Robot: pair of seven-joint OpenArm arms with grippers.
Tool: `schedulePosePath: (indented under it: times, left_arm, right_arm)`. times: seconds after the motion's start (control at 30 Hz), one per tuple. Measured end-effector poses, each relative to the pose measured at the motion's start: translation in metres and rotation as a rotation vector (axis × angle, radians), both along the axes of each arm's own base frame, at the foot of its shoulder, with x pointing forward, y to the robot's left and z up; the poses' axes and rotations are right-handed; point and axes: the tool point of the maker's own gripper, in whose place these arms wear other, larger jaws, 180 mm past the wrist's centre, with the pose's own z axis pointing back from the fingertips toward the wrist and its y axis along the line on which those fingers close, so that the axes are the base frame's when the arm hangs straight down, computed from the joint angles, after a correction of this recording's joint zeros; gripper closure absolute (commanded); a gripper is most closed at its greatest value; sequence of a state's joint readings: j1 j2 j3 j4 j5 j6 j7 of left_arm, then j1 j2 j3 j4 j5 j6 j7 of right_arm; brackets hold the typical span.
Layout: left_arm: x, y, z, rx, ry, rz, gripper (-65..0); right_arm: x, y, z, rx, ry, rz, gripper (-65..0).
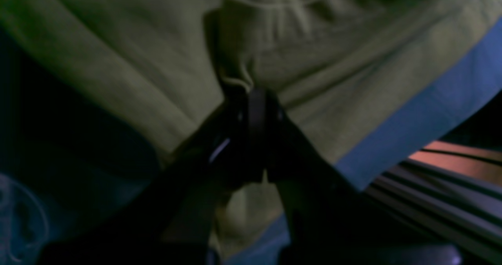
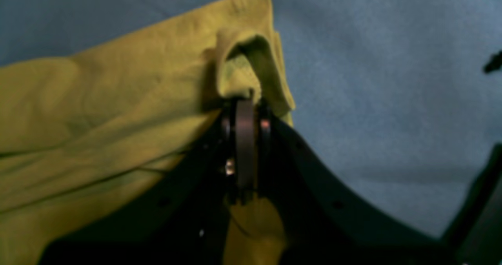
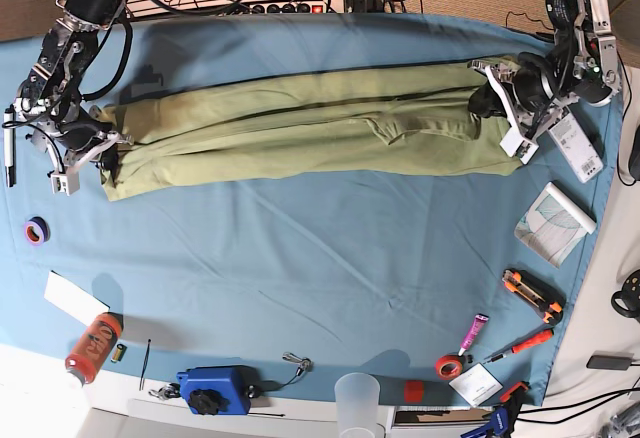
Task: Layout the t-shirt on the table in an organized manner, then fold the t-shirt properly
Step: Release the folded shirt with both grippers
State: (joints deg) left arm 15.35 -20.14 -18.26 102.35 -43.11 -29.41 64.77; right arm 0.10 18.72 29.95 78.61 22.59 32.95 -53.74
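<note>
The olive-green t-shirt (image 3: 300, 128) lies stretched in a long band across the far half of the table (image 3: 300, 278), which is covered in light-blue cloth. My left gripper (image 3: 487, 98) is at the shirt's right end in the base view, shut on a bunched edge of the t-shirt (image 1: 235, 77). At the left end, my right gripper (image 3: 108, 146) is shut on a folded corner of the t-shirt (image 2: 239, 80). In both wrist views the black jaws press together over the fabric. The left gripper (image 1: 255, 96) and right gripper (image 2: 245, 104) each hold the cloth slightly raised.
Along the table's right edge lie a white box (image 3: 555, 221), an orange cutter (image 3: 530, 293), a pink marker (image 3: 472, 333) and a red tape roll (image 3: 448, 365). A blue device (image 3: 212, 388) and a clear cup (image 3: 358, 398) sit at the front. A purple tape roll (image 3: 37, 229) and an orange can (image 3: 92, 346) are at left.
</note>
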Motion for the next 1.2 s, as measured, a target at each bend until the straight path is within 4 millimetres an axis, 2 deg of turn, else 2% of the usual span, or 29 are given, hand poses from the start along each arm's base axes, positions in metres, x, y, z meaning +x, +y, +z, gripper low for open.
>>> schedulePosePath:
  times: [0.17, 0.23, 0.3, 0.37, 0.4, 0.53, 0.6, 0.7, 0.77, 0.87, 0.97, 1.1, 1.2]
  left_arm:
    - [0.0, 0.0, -0.001, -0.002, 0.002, 0.002, 0.0]
    - [0.0, 0.0, -0.001, -0.001, 0.002, 0.002, -11.9]
    - [0.0, -0.001, 0.0, -0.013, 0.001, 0.001, -23.4]
    - [-0.003, -0.004, 0.001, -0.029, 0.017, -0.008, -27.3]
    - [-0.005, -0.005, 0.001, -0.031, 0.029, -0.015, -27.3]
    - [-0.015, -0.008, 0.004, -0.022, 0.095, -0.025, -27.3]
    - [-0.015, -0.01, 0.011, -0.01, 0.073, -0.04, -27.3]
    - [-0.008, -0.015, 0.027, -0.001, 0.011, -0.063, -27.3]
    - [-0.003, -0.018, 0.037, 0.002, -0.031, -0.072, -27.3]
    - [-0.001, -0.02, 0.042, 0.003, -0.05, -0.077, -27.3]
    - [-0.002, -0.02, 0.042, 0.004, -0.047, -0.077, -27.3]
    - [-0.004, -0.011, 0.036, 0.065, -0.039, -0.071, -27.3]
    - [-0.003, -0.004, 0.047, 0.111, -0.07, -0.04, -27.3]
  right_arm:
    - [0.0, 0.0, 0.0, -0.001, -0.001, 0.01, 0.0]
    - [0.0, 0.005, 0.001, -0.014, 0.0, 0.071, -0.4]
    - [-0.002, 0.007, 0.0, -0.005, 0.018, 0.084, -8.6]
    - [-0.004, 0.012, -0.001, 0.036, 0.038, 0.091, -16.4]
    - [-0.005, 0.014, 0.0, 0.054, 0.046, 0.095, -18.3]
    - [-0.013, 0.021, 0.004, 0.14, 0.1, 0.122, -18.6]
    - [-0.017, 0.021, 0.007, 0.163, 0.112, 0.13, -18.6]
    - [-0.024, 0.011, 0.015, 0.153, 0.107, 0.1, -18.6]
    - [-0.024, -0.001, 0.029, 0.148, 0.057, 0.06, -18.6]
    - [-0.025, -0.016, 0.047, 0.128, 0.005, 0.04, -19.1]
    - [-0.036, -0.011, 0.041, 0.147, 0.075, 0.057, -25.6]
    - [-0.037, -0.012, 0.041, 0.143, 0.077, 0.056, -25.8]
    - [-0.036, -0.02, 0.047, 0.121, 0.072, 0.055, -25.8]
